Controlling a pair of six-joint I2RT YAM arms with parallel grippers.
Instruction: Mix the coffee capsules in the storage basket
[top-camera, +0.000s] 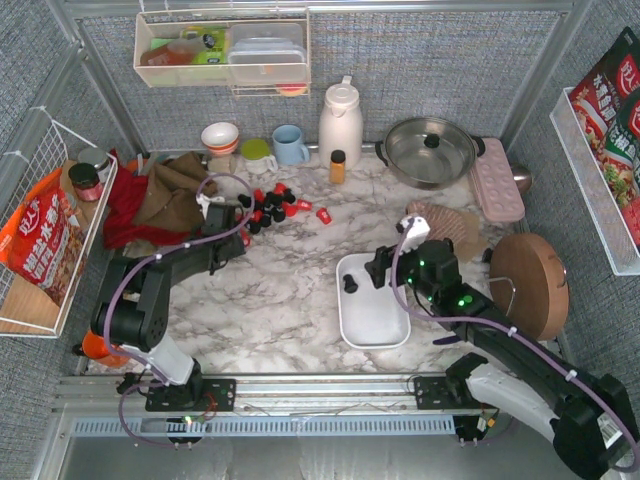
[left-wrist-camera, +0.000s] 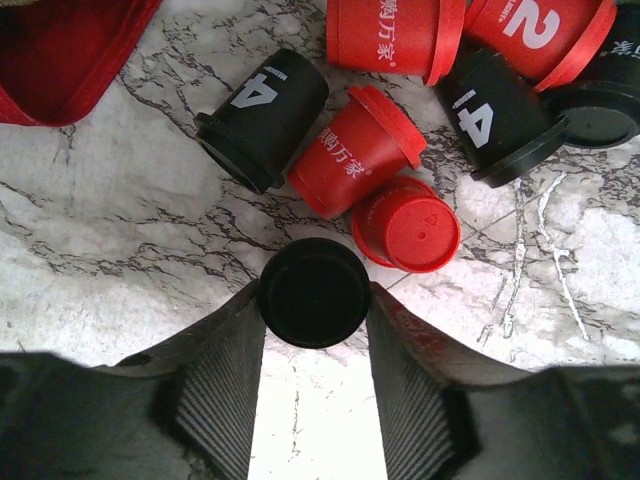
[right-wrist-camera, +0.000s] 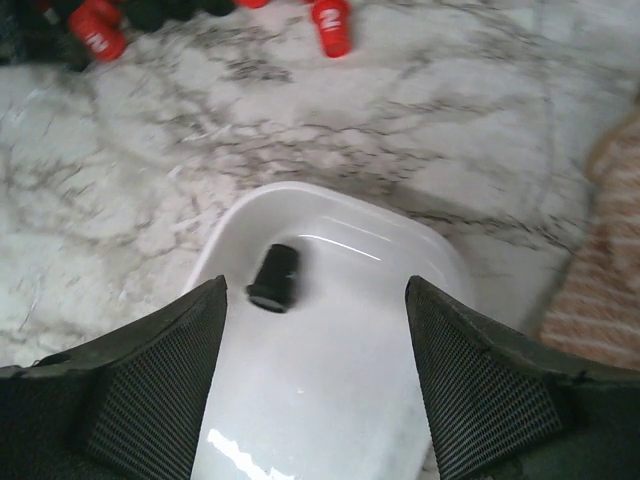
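A pile of red and black coffee capsules (top-camera: 270, 205) lies on the marble at the back left, and fills the top of the left wrist view (left-wrist-camera: 360, 150). My left gripper (top-camera: 240, 236) is at the pile's near edge. Its fingertips press both sides of an upright black capsule (left-wrist-camera: 313, 285) that stands on the table. The white storage basket (top-camera: 378, 318) sits at centre and holds one black capsule (top-camera: 350, 284), which lies on its side (right-wrist-camera: 274, 277). My right gripper (right-wrist-camera: 315, 295) hangs open and empty just above the basket (right-wrist-camera: 330, 200).
A red and brown cloth (top-camera: 150, 195) lies left of the pile. An amber bottle (top-camera: 338, 166), a white jug (top-camera: 340, 122), a blue mug (top-camera: 290, 145) and a lidded pot (top-camera: 430, 150) stand along the back. A striped cloth (top-camera: 445, 225) and a wooden disc (top-camera: 530, 285) are right of the basket.
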